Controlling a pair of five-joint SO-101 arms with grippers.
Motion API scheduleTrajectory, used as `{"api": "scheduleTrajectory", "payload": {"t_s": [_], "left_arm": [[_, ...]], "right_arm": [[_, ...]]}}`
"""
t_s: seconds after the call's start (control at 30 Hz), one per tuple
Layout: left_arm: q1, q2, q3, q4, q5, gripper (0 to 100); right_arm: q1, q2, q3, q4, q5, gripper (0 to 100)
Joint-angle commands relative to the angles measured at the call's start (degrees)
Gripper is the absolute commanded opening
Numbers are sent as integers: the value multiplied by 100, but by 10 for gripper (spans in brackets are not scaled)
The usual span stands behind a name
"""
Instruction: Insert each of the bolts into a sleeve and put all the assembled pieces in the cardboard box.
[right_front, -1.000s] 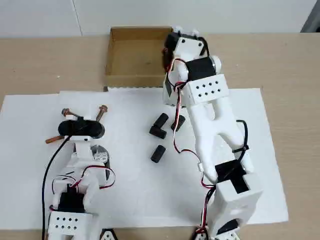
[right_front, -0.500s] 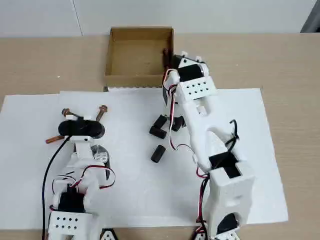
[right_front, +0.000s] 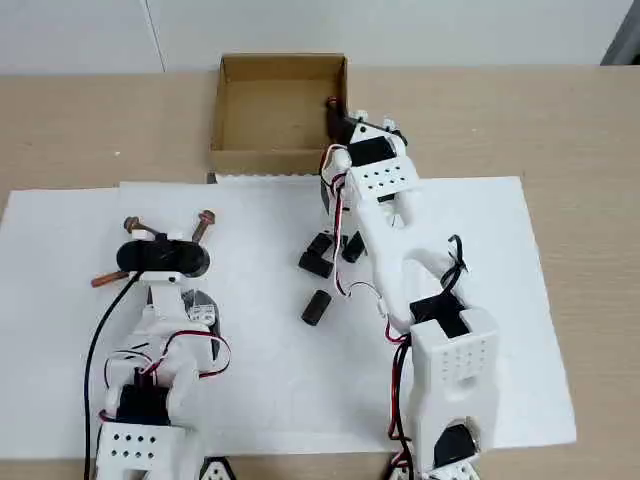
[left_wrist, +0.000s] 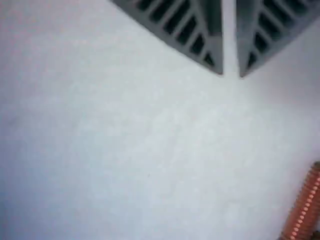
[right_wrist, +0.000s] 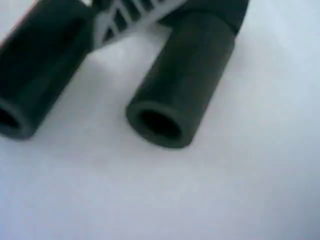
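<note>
A: Cardboard box (right_front: 270, 115): what differs from a second ago?
B: The right arm (right_front: 400, 240) has drawn back from the box's right wall, and the right hand (right_wrist: 145, 22) now sits low over the sleeves (right_front: 316, 306). One dark piece (right_front: 332, 103) lies inside against that wall, too small to tell its heading.
A: Clenched or released?
B: I cannot tell for the right. The left hand (left_wrist: 231, 70) is closed to a slit on nothing, just above the paper (right_front: 260, 380), unmoved.
A: Counts and headings?
B: Four sleeves lie on the paper; the lone one points roughly toward the box. Three bolts (right_front: 204, 224) ring the left hand. Two fan out, heads toward the box; the third lies crosswise, its shaft toward the left edge of the desk (right_front: 580, 120).
</note>
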Motion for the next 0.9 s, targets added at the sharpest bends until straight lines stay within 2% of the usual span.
{"api": "scheduleTrajectory", "payload": {"t_s": [0.0, 0.63, 0.8, 0.87], "left_arm": [[9, -62, -40, -26, 0, 5], [9, -62, -40, -26, 0, 5], [9, -62, -40, -26, 0, 5], [9, -62, -40, -26, 0, 5]], "right_arm": [[31, -40, -18, -84, -35, 183], [48, 435, -9, -391, -18, 162], [31, 462, -9, -426, -9, 2], [13, 444, -9, -374, -9, 15]]}}
